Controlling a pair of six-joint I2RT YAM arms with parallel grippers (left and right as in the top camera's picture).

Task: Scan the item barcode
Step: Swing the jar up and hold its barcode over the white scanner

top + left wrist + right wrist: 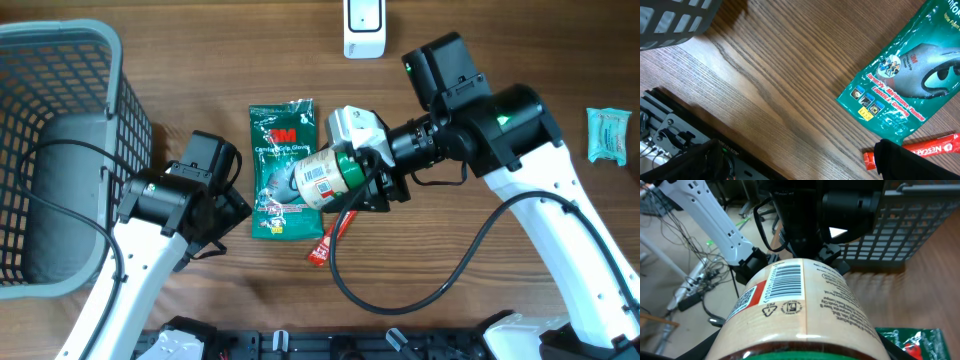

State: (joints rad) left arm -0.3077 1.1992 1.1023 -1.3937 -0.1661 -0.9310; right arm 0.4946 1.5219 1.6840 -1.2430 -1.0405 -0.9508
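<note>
- Jar, held sideways over the glove packet, has its barcode facing up.
- Right gripper grasps its green-lidded end.
- Left gripper is spread wide, holding nothing, just beside the packet.
- Scanner stands well apart.

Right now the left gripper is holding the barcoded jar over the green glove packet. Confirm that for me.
Not quite: it is the right gripper that holds the barcoded jar over the green glove packet, as the overhead view shows. The left gripper stands open and empty beside the packet.
</note>
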